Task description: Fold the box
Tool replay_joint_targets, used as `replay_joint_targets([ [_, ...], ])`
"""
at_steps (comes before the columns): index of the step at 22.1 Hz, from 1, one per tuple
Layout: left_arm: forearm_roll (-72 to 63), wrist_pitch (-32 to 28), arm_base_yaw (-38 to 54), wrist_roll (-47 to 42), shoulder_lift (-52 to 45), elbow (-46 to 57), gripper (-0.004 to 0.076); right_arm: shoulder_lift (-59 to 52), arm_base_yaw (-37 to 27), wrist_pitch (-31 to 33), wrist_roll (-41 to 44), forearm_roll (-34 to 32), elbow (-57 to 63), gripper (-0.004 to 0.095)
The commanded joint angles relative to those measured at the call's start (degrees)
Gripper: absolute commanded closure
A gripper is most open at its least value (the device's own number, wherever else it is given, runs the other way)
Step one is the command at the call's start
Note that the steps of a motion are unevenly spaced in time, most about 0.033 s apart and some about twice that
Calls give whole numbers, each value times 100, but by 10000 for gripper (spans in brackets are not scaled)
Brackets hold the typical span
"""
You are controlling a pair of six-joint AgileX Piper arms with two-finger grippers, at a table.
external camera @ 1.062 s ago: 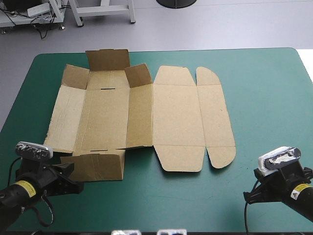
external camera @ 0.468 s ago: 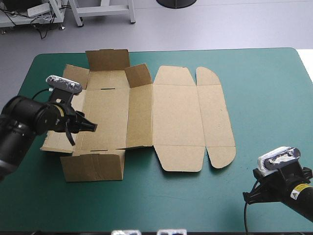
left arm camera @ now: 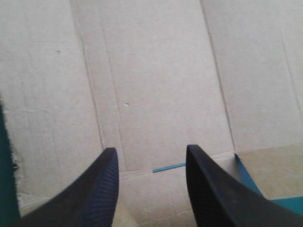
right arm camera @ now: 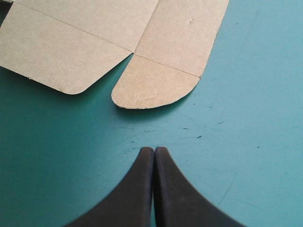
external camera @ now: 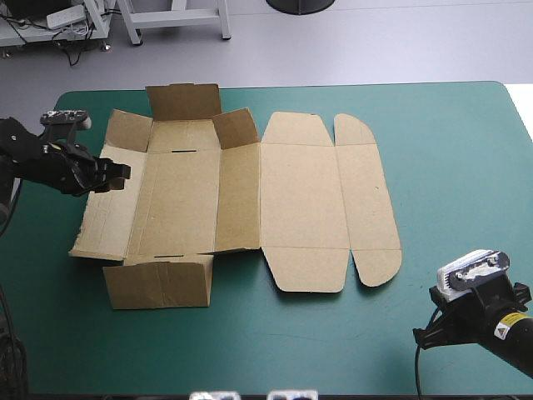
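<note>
The brown box (external camera: 241, 200) lies spread as a cut sheet on the teal-green cover, with a few short flaps (external camera: 183, 102) raised at its far left end. My left gripper (external camera: 119, 173) hovers at the sheet's left panel and points across it. In the left wrist view the left gripper (left arm camera: 149, 153) is open over the brown box (left arm camera: 156, 71), with nothing between its black fingers (left arm camera: 102, 184). My right gripper (right arm camera: 154, 150) is shut and empty over the cover. A rounded flap (right arm camera: 154, 87) of the sheet lies a short way ahead of it.
Bare teal-green cover (external camera: 454, 167) stretches from the sheet's rounded side flaps to the table's right edge. A strip of cover (external camera: 275, 342) also runs along the front edge. The right arm (external camera: 479, 321) sits low at the front right corner.
The left arm rose from the front left corner, passed over the sheet's left panel, then drew back left and farther, to the sheet's left edge. The right arm and the sheet stayed put.
</note>
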Motion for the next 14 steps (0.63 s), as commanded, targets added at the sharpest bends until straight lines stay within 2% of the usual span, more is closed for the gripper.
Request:
replay_joint_targets([
  [1, -197, 262, 421, 244, 134, -172, 394, 22, 1, -363, -77, 88, -132, 926],
  [5, -341, 253, 683, 257, 768, -173, 393, 22, 1, -363, -77, 88, -132, 926],
  [7, -211, 263, 816, 284, 1387, -184, 327, 22, 1, -352, -77, 88, -132, 926],
  [10, -156, 263, 1110, 327, 1719, -207, 257, 22, 1, -288, -77, 88, -132, 926],
  [14, -1135, 263, 2213, 772, 1822, -218, 255, 22, 1, -210, -77, 88, -132, 926],
])
